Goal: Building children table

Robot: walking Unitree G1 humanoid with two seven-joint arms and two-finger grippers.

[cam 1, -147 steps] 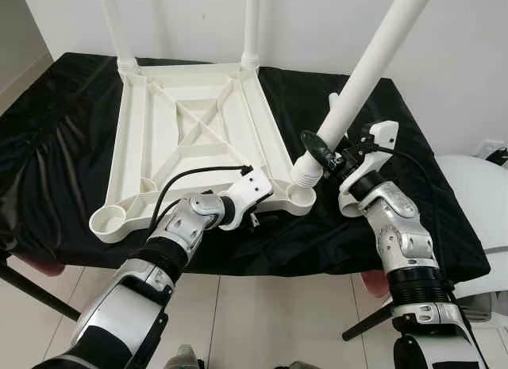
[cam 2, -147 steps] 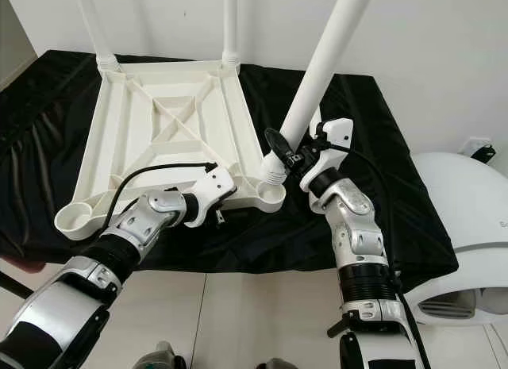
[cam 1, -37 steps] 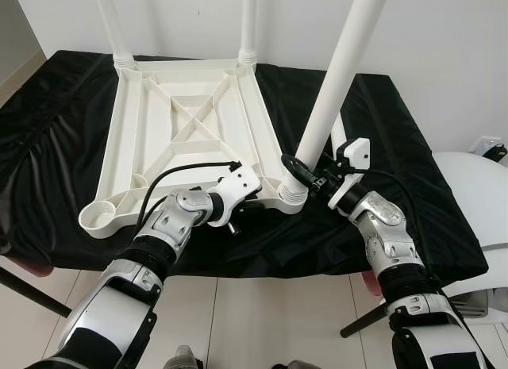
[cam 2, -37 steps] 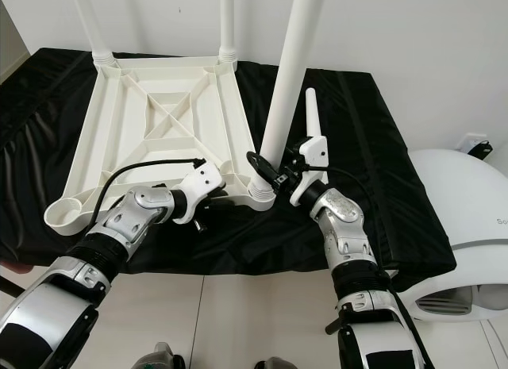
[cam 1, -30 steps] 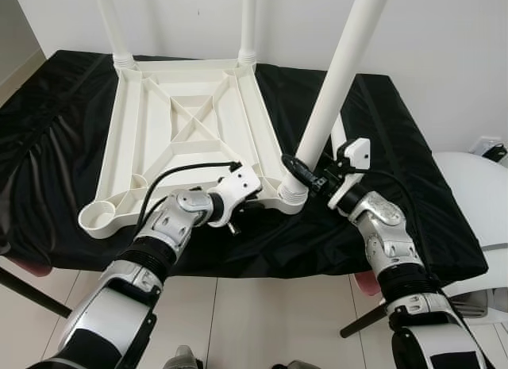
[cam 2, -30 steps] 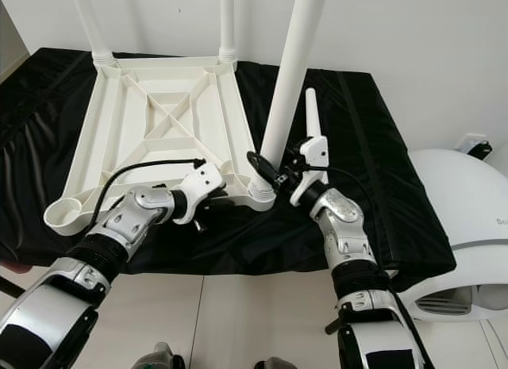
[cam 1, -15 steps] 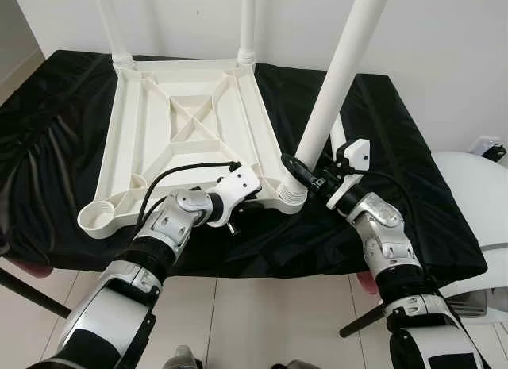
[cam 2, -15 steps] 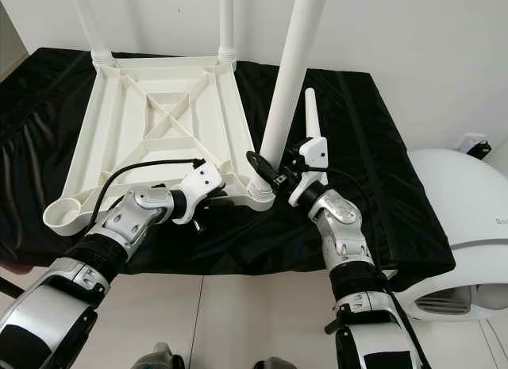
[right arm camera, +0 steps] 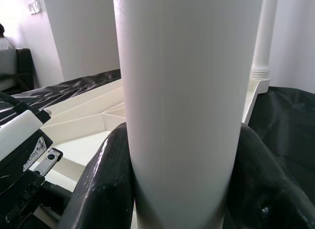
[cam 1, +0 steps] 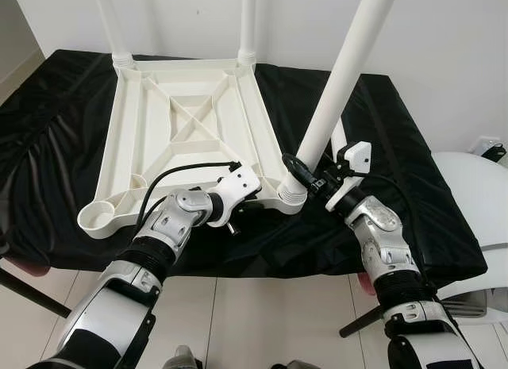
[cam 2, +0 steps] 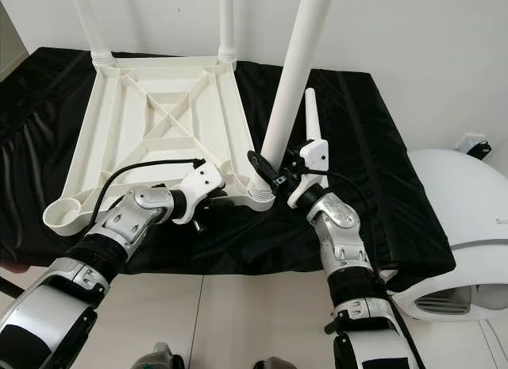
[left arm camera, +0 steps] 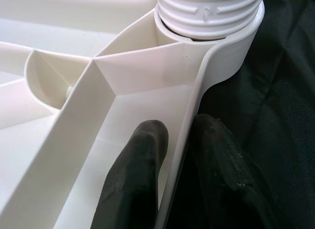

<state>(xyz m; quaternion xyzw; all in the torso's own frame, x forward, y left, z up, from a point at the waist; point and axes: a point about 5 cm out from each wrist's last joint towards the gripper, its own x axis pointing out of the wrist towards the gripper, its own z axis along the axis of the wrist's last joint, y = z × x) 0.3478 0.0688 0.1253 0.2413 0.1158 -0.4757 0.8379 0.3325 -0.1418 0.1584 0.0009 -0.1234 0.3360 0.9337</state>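
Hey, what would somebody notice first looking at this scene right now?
A white plastic tabletop lies upside down on a black cloth-covered table, two legs standing at its far corners. At the near right corner the right claw grips a tall white leg sitting in its socket, leaning slightly. The left claw pinches the tabletop's near rim.

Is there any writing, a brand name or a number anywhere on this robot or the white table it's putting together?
No word or number can be read.
Small metal tag on the left gripper: faint marks, too small and blurred to read.
Threaded end of the table leg in its socket: a small raised mark, an arrow-like sign rather than letters.
White dome at the right edge: a trace of grey lettering, cut off.
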